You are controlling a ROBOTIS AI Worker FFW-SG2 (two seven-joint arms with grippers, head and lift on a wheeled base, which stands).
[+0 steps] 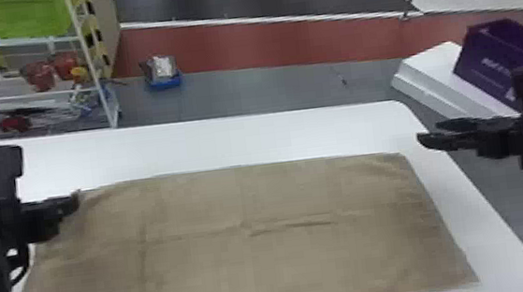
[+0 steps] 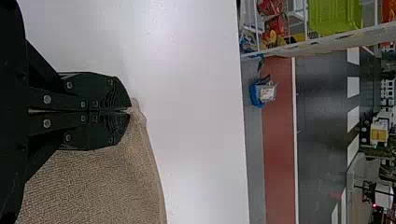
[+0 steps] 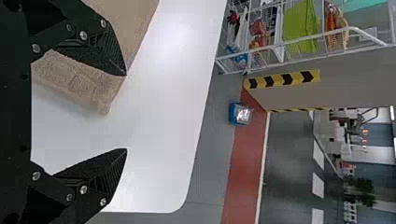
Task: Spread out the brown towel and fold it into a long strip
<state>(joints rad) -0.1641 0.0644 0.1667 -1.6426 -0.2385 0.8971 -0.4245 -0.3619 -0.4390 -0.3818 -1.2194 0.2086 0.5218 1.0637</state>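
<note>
The left end effector (image 1: pixel 75 203) pinches the far left corner of a brown towel (image 1: pixel 280 193), its fingers closed on the cloth, at a white table (image 1: pixel 227 140). The towel lies across the tabletop, spread nearly flat, with shallow creases at its middle and its near left part running out of the head view. At right, the right end effector (image 1: pixel 433 133), open and empty, hangs near the far right corner. Spreading looks all but done; folding into a long strip is left to do. Count: two end effectors, one towel, one table.
</note>
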